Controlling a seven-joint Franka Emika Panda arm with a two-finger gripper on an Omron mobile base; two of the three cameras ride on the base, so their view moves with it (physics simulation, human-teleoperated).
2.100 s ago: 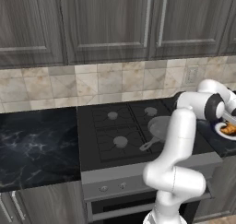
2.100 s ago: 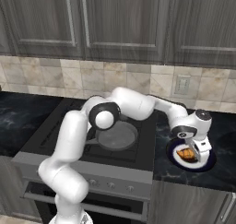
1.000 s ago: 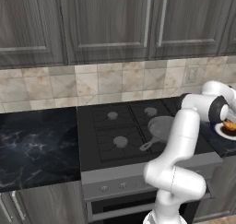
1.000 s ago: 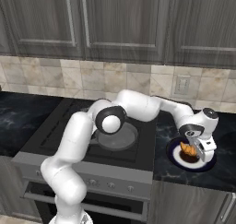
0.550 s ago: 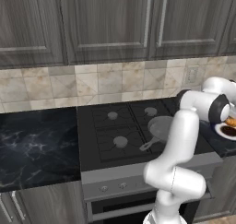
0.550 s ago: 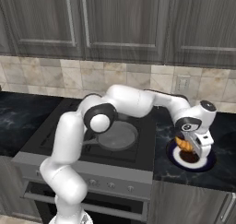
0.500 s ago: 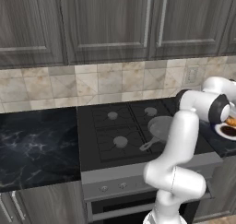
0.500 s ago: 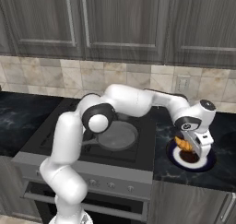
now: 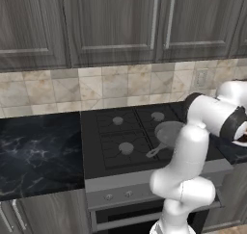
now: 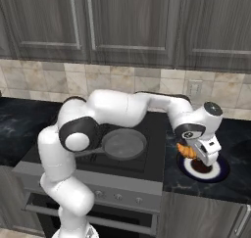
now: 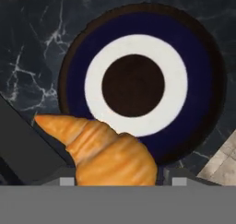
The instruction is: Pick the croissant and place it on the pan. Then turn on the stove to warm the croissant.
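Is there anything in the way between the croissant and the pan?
Nothing visible blocks it. The gripper holds the croissant above the plate, and the pan sits empty on the stove just beside it, with open space between.

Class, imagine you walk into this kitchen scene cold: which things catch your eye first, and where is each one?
The golden croissant stands out, held in the gripper just above the round plate with dark and white rings on the black marble counter right of the stove. The big white arm arches over the cooktop, where the grey pan sits with nothing in it.
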